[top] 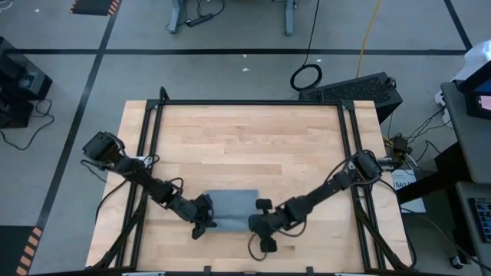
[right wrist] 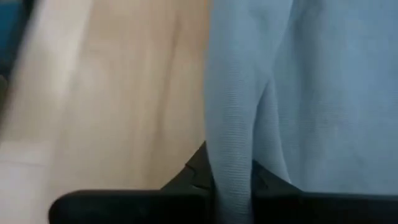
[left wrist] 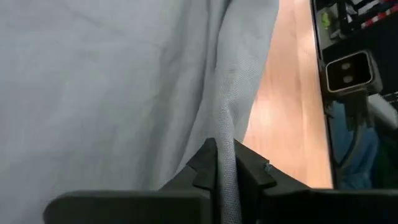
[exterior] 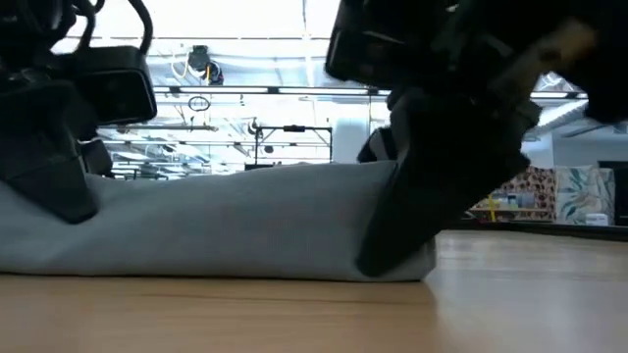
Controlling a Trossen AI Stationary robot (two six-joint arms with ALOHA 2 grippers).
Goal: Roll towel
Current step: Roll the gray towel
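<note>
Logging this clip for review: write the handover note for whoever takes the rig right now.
Left tool: shut on the towel's left edge, a fold of cloth pinched between its fingers.
Right tool: shut on the towel's right edge, the same way.
Towel: bunched low near the front of the table, between both arms.
Done: both edges gripped.
Left: no finished roll shows yet; rolling remains.

Bright, even overhead light; the low and right wrist views blur.
</note>
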